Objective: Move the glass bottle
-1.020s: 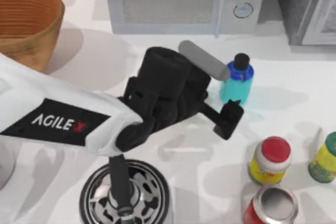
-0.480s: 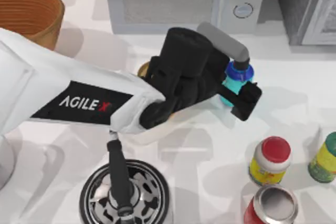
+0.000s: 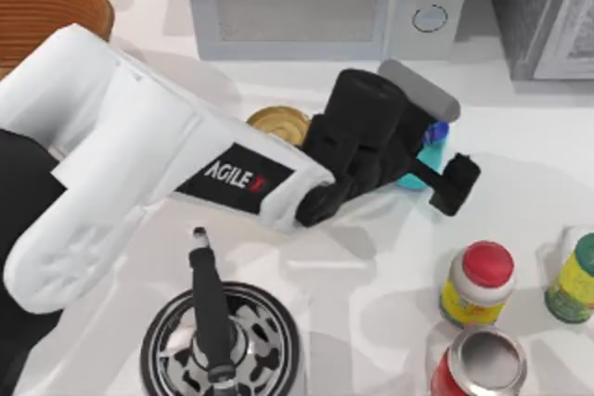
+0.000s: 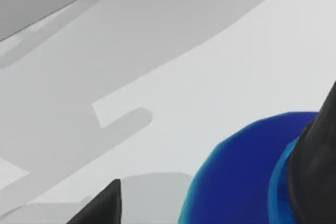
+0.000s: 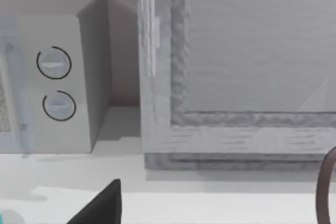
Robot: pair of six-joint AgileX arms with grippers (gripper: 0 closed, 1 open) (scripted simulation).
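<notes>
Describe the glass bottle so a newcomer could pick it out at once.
Start at the microwave along the table's back edge. Just in front of its dial end, the left gripper straddles the glass bottle. It is teal with a blue shoulder, unlike the red-capped bottle nearer the front.

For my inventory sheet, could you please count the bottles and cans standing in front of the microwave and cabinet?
Bottles: 3 (teal glass bottle with blue shoulder, red-capped yellow-labelled bottle, green bottle with yellow label)
Cans: 2 (yellow can, red can with silver top)
Total: 5
</notes>
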